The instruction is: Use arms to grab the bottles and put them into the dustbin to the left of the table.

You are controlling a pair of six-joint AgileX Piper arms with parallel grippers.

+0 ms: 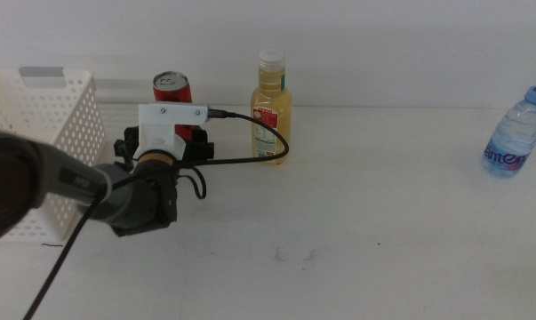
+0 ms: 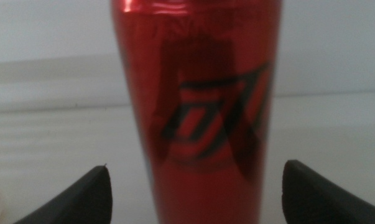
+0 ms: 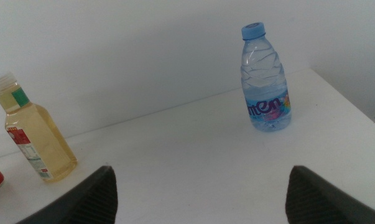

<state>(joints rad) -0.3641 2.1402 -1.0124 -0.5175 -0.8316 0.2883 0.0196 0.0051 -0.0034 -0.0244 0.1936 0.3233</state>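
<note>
Slim red soda can (image 1: 172, 92) stands upright at the far side of the wide white tabletop (image 1: 356, 240), between the spread jaws of the left gripper (image 2: 196, 186); neither jaw touches it in the left wrist view. White perforated plastic basket (image 1: 45, 133) sits just beside the can, at the table's left. Yellow juice bottle with white cap (image 1: 272, 107) stands upright near the can's other side. Small clear water bottle with blue cap (image 1: 515, 133) stands well apart, far right. Right gripper (image 3: 199, 196) waits, jaws wide, holding nothing.
</note>
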